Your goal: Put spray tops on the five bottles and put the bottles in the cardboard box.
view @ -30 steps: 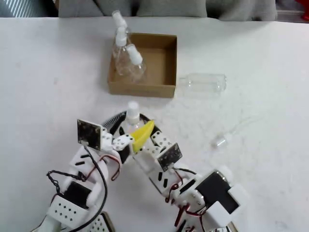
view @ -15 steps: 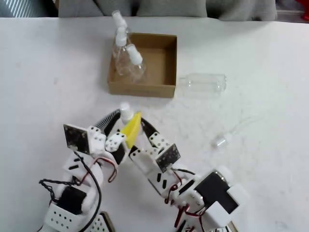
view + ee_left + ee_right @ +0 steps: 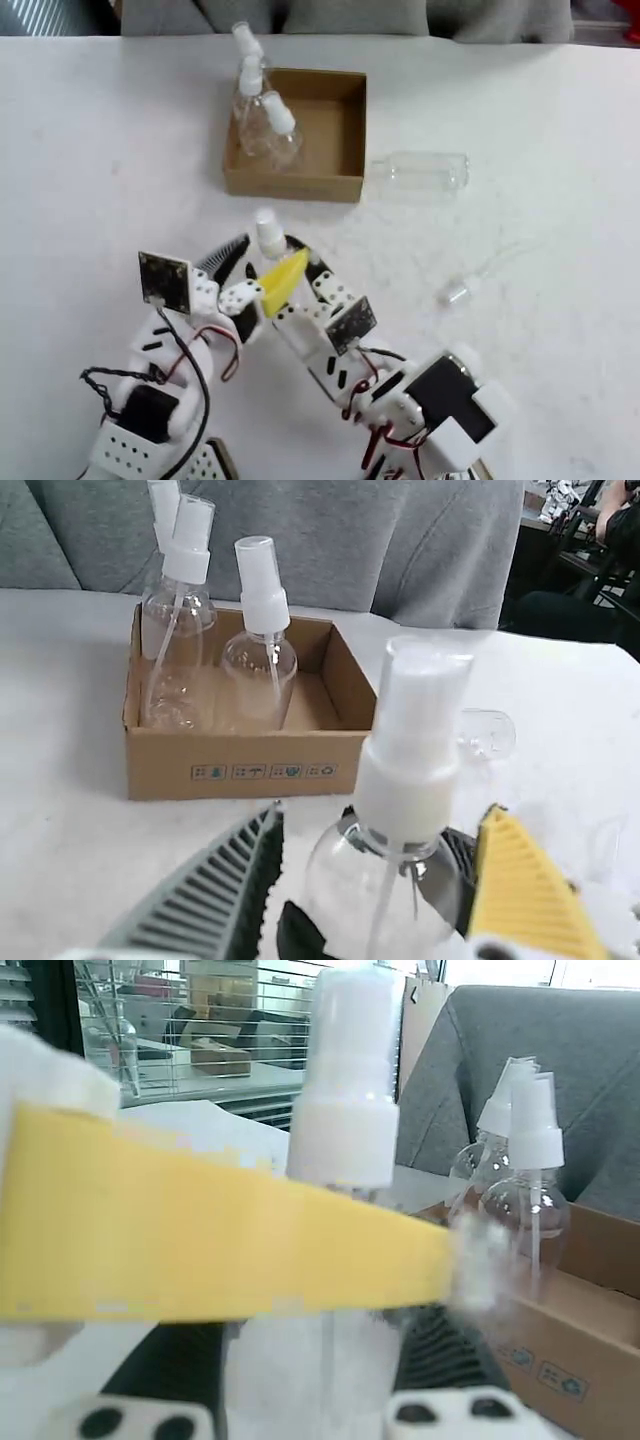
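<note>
bottle (image 3: 345, 880): clear rounded plastic, long axis vertical, white spray top (image 3: 268, 230) pointing up, above the surface (image 3: 520, 110) near the cardboard box (image 3: 295, 186) front wall | left tool (image 3: 383, 820): grey and yellow ribbed jaws spread, 1 each side | right tool (image 3: 315, 1355): black jaws seem to pinch the body

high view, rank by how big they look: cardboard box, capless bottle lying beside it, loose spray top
Largest to smallest: cardboard box, capless bottle, loose spray top. All rest on the table, so nearness hardly skews this.
</note>
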